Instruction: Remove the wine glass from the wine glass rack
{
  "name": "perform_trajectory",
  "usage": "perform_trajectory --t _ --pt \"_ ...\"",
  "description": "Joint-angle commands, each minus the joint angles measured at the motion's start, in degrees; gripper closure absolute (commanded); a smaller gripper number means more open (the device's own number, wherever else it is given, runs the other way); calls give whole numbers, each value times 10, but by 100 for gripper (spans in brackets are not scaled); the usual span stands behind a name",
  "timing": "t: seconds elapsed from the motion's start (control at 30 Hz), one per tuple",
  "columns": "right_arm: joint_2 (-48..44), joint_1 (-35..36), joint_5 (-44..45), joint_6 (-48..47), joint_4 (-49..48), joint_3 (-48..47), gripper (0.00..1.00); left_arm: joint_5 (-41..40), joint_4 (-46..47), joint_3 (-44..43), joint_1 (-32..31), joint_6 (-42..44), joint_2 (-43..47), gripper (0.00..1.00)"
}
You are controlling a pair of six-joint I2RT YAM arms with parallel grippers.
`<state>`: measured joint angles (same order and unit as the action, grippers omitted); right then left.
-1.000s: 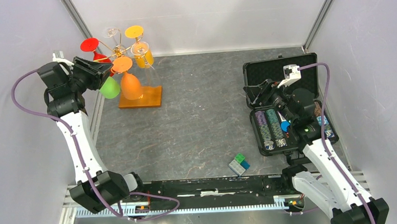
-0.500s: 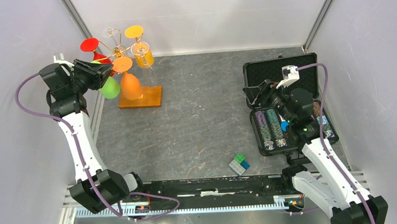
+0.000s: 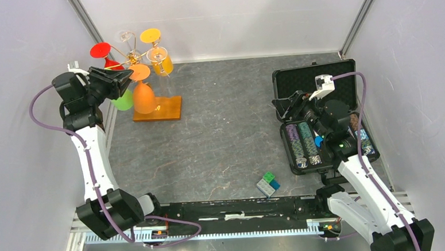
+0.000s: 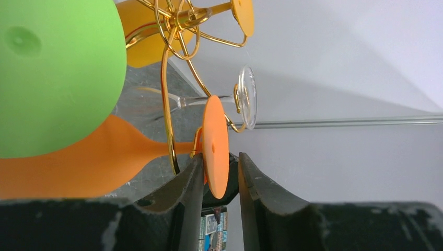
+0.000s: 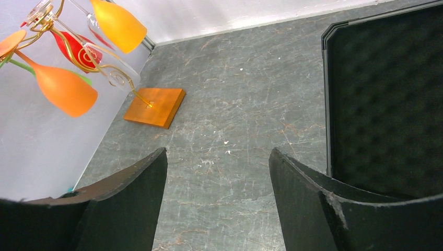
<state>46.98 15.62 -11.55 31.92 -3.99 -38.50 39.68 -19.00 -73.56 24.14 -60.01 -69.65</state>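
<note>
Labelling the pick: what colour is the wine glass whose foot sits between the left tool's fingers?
The wine glass is orange; left wrist view shows it best.

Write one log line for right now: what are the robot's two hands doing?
left gripper: closing, straddling orange wine glass foot | glass: on wine glass rack | right gripper: open, holding nothing

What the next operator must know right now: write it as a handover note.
Left claw: closing, fingers flanking the foot of the orange wine glass, not clamped.
Right claw: open, empty, by the open black case.
Wine glass rack: far left, orange glass hanging on it.
Done: left claw lined up.
Left: close, slide the foot out of the wire arm, lift clear.
</note>
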Motion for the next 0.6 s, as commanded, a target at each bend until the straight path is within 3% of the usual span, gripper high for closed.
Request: perform_trajectory --t 0.0,0.13,0.27,0.57 --pt "-6 -2 6 6 -17 6 24 3 36 7 -13 -38 6 67" --pt "-9 -2 9 4 -13 5 24 -2 36 13 -22 -37 0 78" --pt "-12 -2 11 3 -9 3 24 -6 33 13 -22 -36 9 97" --pt "-24 -2 29 1 1 0 24 -40 0 -16 -22 -36 71 98"
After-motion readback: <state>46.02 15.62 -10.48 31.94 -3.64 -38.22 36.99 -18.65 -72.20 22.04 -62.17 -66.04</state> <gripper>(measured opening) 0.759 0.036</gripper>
